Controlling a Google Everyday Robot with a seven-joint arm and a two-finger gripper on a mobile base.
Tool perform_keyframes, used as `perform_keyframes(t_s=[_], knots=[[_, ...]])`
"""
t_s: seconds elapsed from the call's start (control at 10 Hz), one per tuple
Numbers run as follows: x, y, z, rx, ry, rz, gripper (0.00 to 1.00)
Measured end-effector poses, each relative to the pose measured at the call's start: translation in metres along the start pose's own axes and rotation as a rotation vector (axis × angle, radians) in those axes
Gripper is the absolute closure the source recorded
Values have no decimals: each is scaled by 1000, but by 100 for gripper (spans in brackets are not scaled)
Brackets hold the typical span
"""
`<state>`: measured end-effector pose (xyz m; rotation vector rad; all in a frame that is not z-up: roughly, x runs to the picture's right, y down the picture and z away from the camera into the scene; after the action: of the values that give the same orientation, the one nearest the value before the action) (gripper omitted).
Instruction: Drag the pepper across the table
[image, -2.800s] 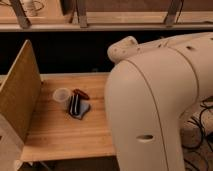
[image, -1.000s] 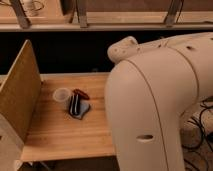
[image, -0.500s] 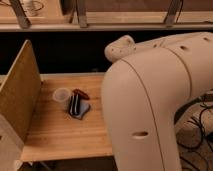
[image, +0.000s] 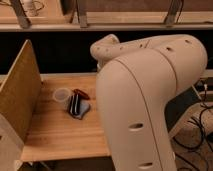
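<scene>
Camera view: gripper hidden, pepper (image: 81, 93) mid-table (image: 60, 135)

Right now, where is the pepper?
The pepper lies on the table, right of the cup, beside the dark striped thing; the end effector is out of view.

The arm's shell (image: 150, 100) is smooth, off-white moulded plastic with a soft satin sheen, broken by small dark recessed slots. The claw is out of view somewhere past that shell, so its finish cannot be told. The tabletop (image: 60, 131) is light wood in butcher-block planks, matt with a faint grain. The pepper (image: 81, 93) has a glossy dark-red skin. The cup (image: 62, 95) is pale translucent plastic. The flat striped thing (image: 77, 106) is dark blue-black and dull, perhaps cloth. The upright side panel (image: 20, 92) looks like rough tan fibreboard. The rails (image: 81, 12) above look like dull grey metal.
</scene>
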<state>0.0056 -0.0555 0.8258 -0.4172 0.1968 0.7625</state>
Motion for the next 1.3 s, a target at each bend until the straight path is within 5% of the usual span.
perform_keyframes(t_s=[0.5, 0.8, 1.1, 1.3], knots=[[-25, 11, 14, -38, -47, -93, 20], [-50, 35, 56, -135, -80, -152, 20], [-59, 38, 77, -222, -124, -141, 20], [-59, 37, 78, -230, -130, -136, 20]])
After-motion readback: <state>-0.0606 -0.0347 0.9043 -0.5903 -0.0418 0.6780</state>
